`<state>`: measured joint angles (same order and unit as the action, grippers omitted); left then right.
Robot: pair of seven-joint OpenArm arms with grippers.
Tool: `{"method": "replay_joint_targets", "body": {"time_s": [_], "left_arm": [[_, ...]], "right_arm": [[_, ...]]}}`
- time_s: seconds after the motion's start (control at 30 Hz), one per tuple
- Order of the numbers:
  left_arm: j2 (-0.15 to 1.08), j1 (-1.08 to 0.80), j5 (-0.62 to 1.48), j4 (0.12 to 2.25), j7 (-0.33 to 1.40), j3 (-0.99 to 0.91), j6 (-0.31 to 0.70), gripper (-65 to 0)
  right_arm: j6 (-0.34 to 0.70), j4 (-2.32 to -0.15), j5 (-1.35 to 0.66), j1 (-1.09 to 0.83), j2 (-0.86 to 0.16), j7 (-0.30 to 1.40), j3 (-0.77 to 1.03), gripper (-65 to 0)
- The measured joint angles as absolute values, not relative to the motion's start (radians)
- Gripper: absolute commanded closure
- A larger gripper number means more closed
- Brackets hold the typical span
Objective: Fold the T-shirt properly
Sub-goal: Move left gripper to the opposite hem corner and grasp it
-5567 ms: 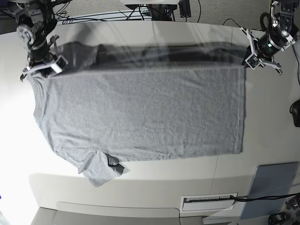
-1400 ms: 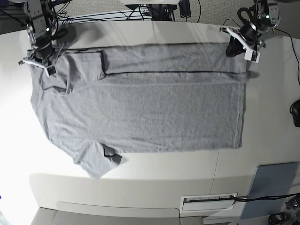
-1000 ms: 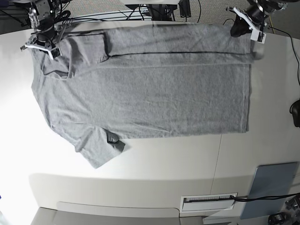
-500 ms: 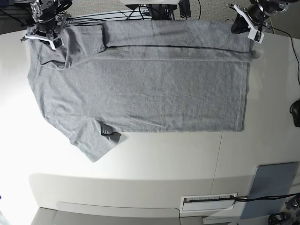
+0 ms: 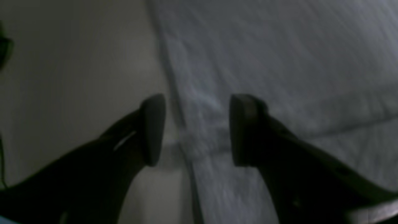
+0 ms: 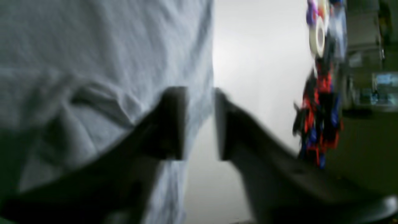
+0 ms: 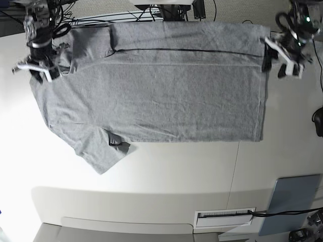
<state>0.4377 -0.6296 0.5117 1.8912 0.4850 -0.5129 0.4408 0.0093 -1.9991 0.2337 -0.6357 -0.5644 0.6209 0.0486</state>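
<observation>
Compared with half a second earlier, both black grippers have let go and dropped away from the far table edge: the left gripper at 2 o'clock and the right gripper at 10 o'clock each show parted, empty fingers straddling the cloth's edge. The large heather-grey short-sleeved T-shirt lies flat on the white table, one sleeve toward 7 o'clock, its far strip folded over.
</observation>
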Motion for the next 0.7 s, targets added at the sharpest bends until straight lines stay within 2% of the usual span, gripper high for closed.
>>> {"method": "replay_joint_targets", "body": {"time_s": [0.07,0.23,0.3,0.43,0.7], "left_arm": [[0.435,-0.564,0.553,1.866,0.536,-0.51,0.451,-34.4],[0.438,-0.339,0.557,1.773,0.59,-0.451,0.438,-34.4],[0.435,-0.249,0.556,1.71,0.599,-0.405,0.422,-34.4],[0.431,-0.075,0.462,1.534,0.6,-0.323,0.327,-34.4],[0.428,0.218,0.453,1.103,0.585,-0.232,0.364,-34.4]], "right_arm": [[0.025,-1.999,0.158,-0.59,-0.565,0.617,0.049,-31.9],[0.024,-1.998,-0.016,-0.459,-0.56,0.682,0.049,-31.9],[0.024,-1.998,-0.025,-0.421,-0.558,0.687,0.049,-31.9],[0.02,-1.998,-0.025,-0.39,-0.56,0.708,0.049,-31.9],[0.023,-1.998,-0.025,-0.391,-0.559,0.722,0.048,-31.9]]}}
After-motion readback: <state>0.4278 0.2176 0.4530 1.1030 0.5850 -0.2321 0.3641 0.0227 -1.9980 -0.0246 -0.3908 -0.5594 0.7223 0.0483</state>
